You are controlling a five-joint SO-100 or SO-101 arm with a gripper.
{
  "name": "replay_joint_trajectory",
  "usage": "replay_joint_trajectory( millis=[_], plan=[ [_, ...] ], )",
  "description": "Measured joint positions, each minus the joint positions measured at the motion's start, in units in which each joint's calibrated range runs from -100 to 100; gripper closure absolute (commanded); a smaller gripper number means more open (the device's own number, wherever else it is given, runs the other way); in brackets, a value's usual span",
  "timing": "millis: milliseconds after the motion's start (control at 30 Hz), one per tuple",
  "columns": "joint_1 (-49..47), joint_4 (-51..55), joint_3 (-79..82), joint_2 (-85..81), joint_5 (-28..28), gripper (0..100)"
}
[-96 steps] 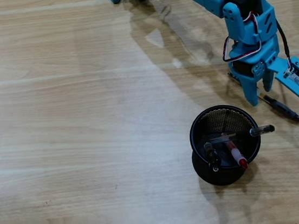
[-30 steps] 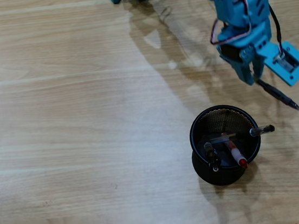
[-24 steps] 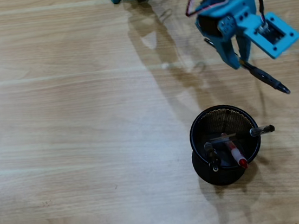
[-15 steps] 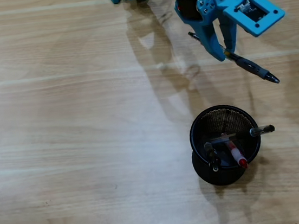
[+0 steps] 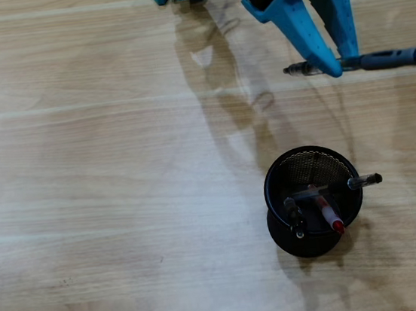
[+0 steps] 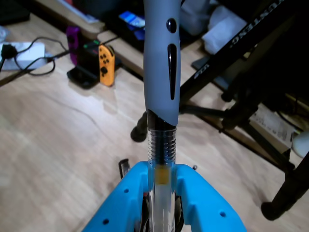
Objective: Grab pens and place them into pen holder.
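Blue fingers [image 5: 337, 71] pinching a clear pen with a grey grip and yellow band [image 5: 363, 62] – held level, lifted off the wooden surface [image 5: 104, 176], clear end poking out on the left of the fingertips in the overhead view, grey grip reaching far out to their right. In the wrist view, same pen [image 6: 162, 72] clamped between the two blue fingers [image 6: 203, 203], grey grip rising straight up from them. Well below the fingers in the overhead view, black wire-mesh pen holder [image 5: 272, 185] – red pen [image 5: 328, 215] and black-and-clear pen [image 5: 292, 213] inside, another black-and-clear pen [image 5: 359, 181] laid across its rim.
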Motion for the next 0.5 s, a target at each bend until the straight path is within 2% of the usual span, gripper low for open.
replay_joint_trajectory(
  millis=[300,500],
  plan=[
    [1.81,-33.92,23.34,-0.17,-4.01,98],
    [2.67,-51.36,39.66,-0.17,-6.19,98]
  ],
)
